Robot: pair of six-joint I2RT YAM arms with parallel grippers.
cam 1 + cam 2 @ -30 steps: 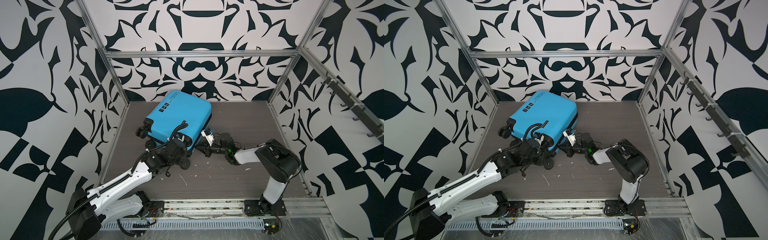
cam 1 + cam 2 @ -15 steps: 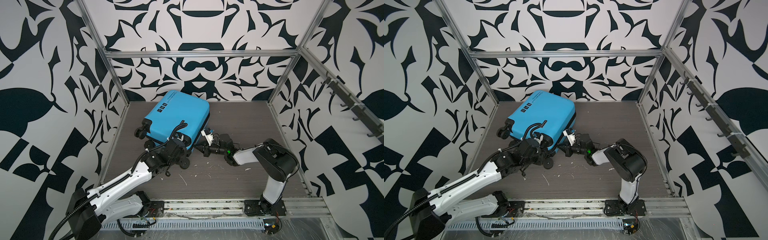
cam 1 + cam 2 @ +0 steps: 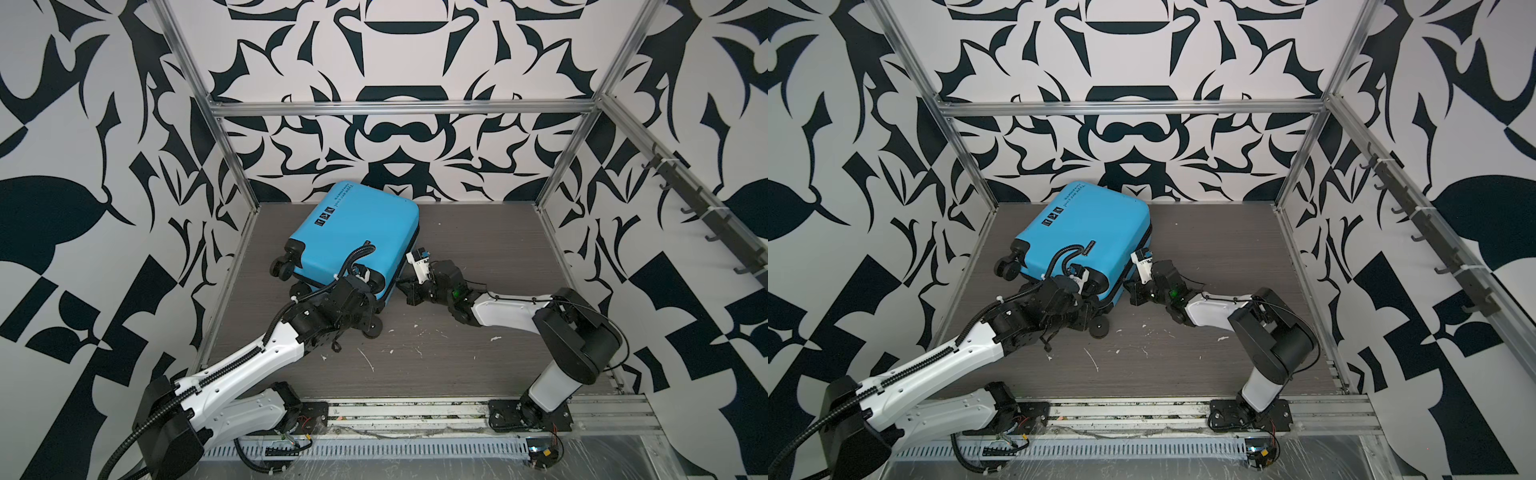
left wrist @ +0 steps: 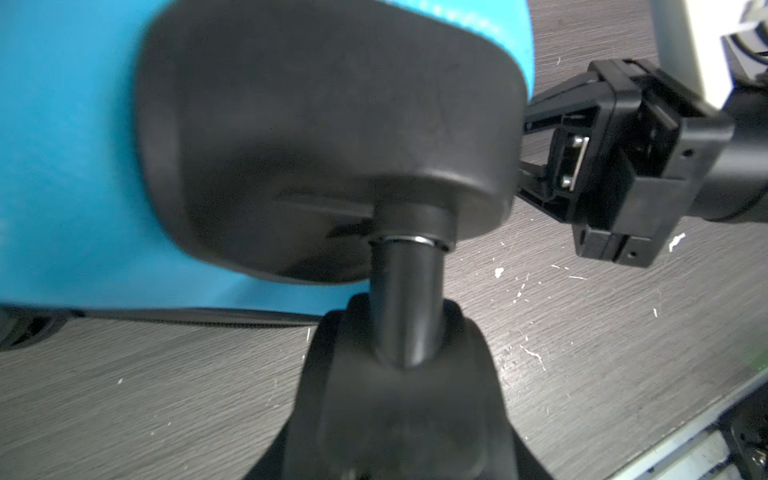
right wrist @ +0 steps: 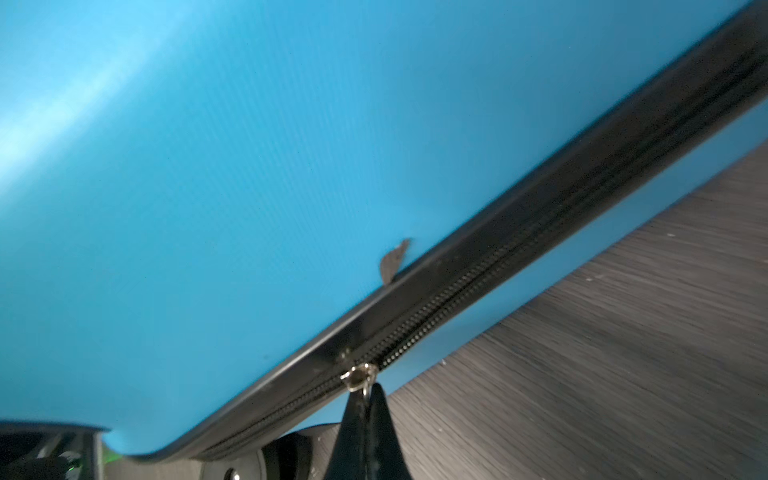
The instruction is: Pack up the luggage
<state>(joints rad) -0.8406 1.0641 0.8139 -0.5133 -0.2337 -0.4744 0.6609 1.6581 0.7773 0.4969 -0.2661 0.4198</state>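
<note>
**Stiff Shell, Two Small Holds: a Wheel and the Zipper Pull**

In both top views the luggage (image 3: 357, 232) is seen lying flat on the table (image 3: 478, 249), toward the back left, with its two halves together and its wheeled end turned to the arms. It is judged rigid and smooth, likelier to slide or swivel on the wood than to give. Being large beside the arms, it is probably heavy for them. A bright blue hard shell, black wheels and small black lettering are shown. The left gripper (image 3: 365, 284) is set at a near corner and the right gripper (image 3: 402, 286) against the side seam.

In the left wrist view, much blurred, the left gripper is seen closed round the stem of a spinner wheel (image 4: 409, 291). This is judged a firm hold by which the case can be steadied.

In the right wrist view the right gripper (image 5: 368, 399) is pinched together on the zipper pull (image 5: 358, 377), set in the black zipper band (image 5: 540, 249). The pull is judged the proper hold, though thin and easily lost.
</note>
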